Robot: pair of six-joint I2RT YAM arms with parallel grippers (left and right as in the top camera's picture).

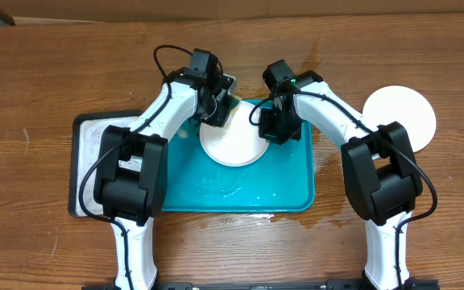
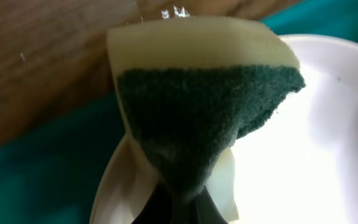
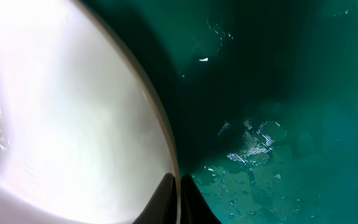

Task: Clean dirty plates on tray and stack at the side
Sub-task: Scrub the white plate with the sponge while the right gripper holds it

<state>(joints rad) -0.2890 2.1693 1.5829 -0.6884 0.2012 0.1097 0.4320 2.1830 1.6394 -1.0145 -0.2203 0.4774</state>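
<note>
Both arms reach in over the teal tray (image 1: 284,189), which sits in the middle of the table (image 1: 55,64). One white plate (image 1: 232,147) is inside the tray, toward its far edge, between the two arms.

The left pincer (image 1: 216,109) is closed tight on a sponge (image 2: 197,118). From the left wrist I see its dark green scouring face toward the camera, with the pale yellow foam behind it and along the top, all squeezed to a narrow waist where the fingers grip it. The sponge hangs at the plate's far-left rim, over where the plate (image 2: 316,143) meets the tray floor (image 2: 42,177). I cannot tell whether it actually touches the plate.

The right pincer (image 1: 274,122) has the plate by its right edge. In the right wrist view the two dark fingertips (image 3: 160,202) are pinched nearly together, with the thin rim of the plate (image 3: 67,124) between them. The tray floor (image 3: 303,93) beside it glistens with water droplets (image 3: 253,140).

A second white plate (image 1: 401,115) lies on the bare table to the right, well apart from the tray. A black-rimmed tray (image 1: 83,165) pokes out from behind the left arm, right beside the teal one.
</note>
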